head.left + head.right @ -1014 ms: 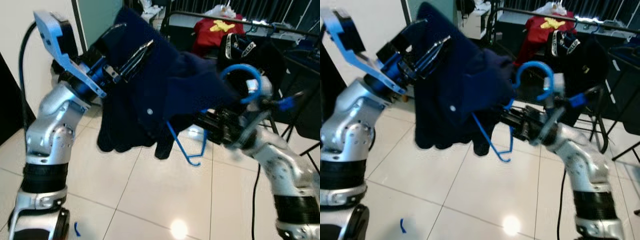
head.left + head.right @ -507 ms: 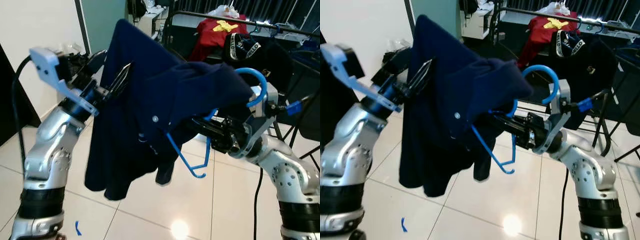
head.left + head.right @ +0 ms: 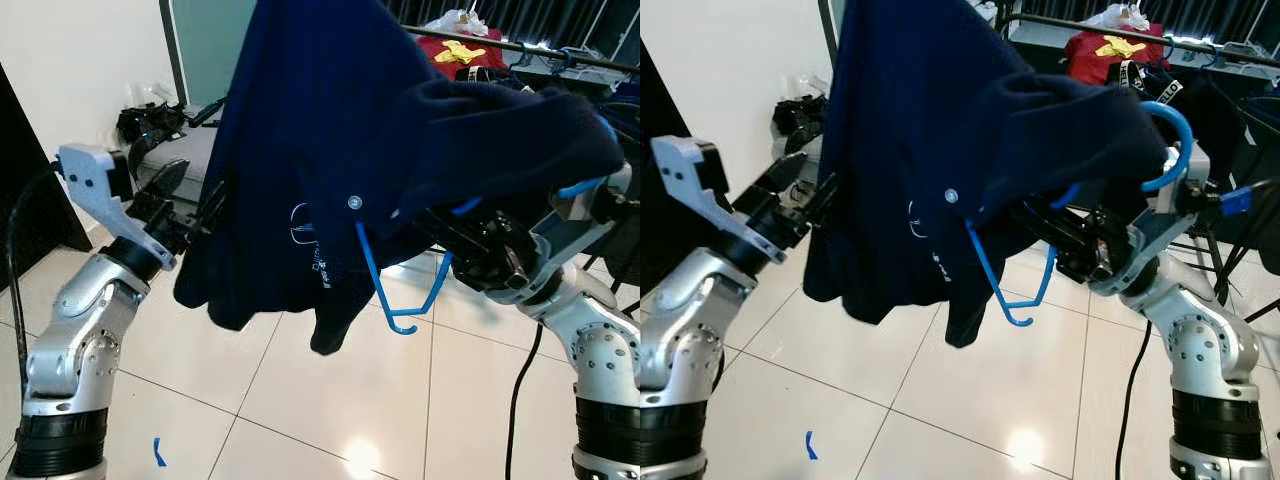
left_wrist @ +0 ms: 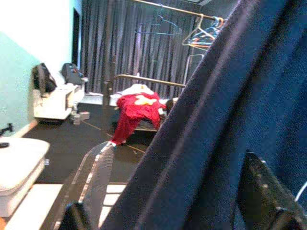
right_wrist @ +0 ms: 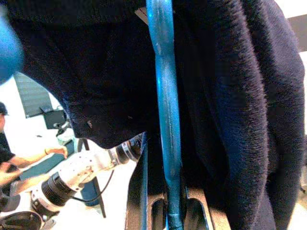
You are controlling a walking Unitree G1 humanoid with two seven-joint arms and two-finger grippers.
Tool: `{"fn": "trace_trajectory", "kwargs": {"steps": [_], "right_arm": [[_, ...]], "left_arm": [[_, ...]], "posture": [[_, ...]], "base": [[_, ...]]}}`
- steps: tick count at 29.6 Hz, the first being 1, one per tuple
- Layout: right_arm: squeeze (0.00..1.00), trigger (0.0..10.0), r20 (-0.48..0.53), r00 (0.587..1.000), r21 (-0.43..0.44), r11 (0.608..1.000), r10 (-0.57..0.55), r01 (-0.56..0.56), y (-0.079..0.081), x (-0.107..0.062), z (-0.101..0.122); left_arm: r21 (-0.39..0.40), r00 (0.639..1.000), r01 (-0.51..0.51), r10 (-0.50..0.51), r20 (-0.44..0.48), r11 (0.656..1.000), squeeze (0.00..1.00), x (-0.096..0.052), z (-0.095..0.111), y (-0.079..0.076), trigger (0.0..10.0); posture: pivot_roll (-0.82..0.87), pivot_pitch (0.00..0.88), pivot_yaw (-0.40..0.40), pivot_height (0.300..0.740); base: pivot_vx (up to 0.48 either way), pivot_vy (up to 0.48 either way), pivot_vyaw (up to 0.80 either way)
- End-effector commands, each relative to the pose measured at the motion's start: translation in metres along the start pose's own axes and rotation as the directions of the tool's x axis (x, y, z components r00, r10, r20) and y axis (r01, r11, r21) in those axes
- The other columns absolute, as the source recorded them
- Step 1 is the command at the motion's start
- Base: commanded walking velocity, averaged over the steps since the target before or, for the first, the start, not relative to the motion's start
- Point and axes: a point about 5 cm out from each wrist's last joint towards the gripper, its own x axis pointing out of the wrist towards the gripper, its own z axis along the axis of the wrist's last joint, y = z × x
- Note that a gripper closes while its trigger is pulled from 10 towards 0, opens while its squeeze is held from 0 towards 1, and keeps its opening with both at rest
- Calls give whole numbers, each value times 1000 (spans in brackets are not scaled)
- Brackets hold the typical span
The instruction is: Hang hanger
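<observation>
Left eye view: dark navy garment (image 3: 330,150) draped on blue hanger (image 3: 385,290), held high above the tiled floor (image 3: 250,400); left pincer (image 3: 185,205) spread wide beside the cloth's edge. Right eye view: right pincer (image 3: 1060,235) under the fabric, hanger hook (image 3: 1170,140) poking out; clothes rail (image 3: 1120,28) behind. Left wrist view: navy cloth between parted fingers (image 4: 98,179). Right wrist view: fingers clamped tight on the hanger's blue bar (image 5: 165,120).

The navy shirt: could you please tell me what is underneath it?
Under the navy shirt a blue hanger sticks out below, its hook curving out beside the right tool, which grips it. Only one of the hanger's shoulders is covered.
</observation>
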Motion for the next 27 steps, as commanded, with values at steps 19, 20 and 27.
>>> {"fn": "trace_trajectory", "kwargs": {"steps": [19, 20, 27], "right_arm": [[0, 10000, 134, 983, -104, 984, -128, 143, -10, -4, 26], [0, 10000, 162, 975, -114, 979, -150, 169, -12, -5, 30], [0, 10000, 277, 938, -116, 962, -209, 249, -20, -17, 48]], "left_arm": [[55, 988, -107, 100, 114, 993, 0, -10, 34, 36, 0], [62, 985, -123, 114, 127, 991, 0, -13, 40, 42, 0], [69, 966, -197, 182, 181, 978, 0, -28, 58, 67, 0]], "posture": [[85, 79, -29, 740], [86, 79, -30, 740], [90, 82, -36, 740]], "base": [[0, 0, 0], [0, 0, 0], [0, 0, 0]]}}
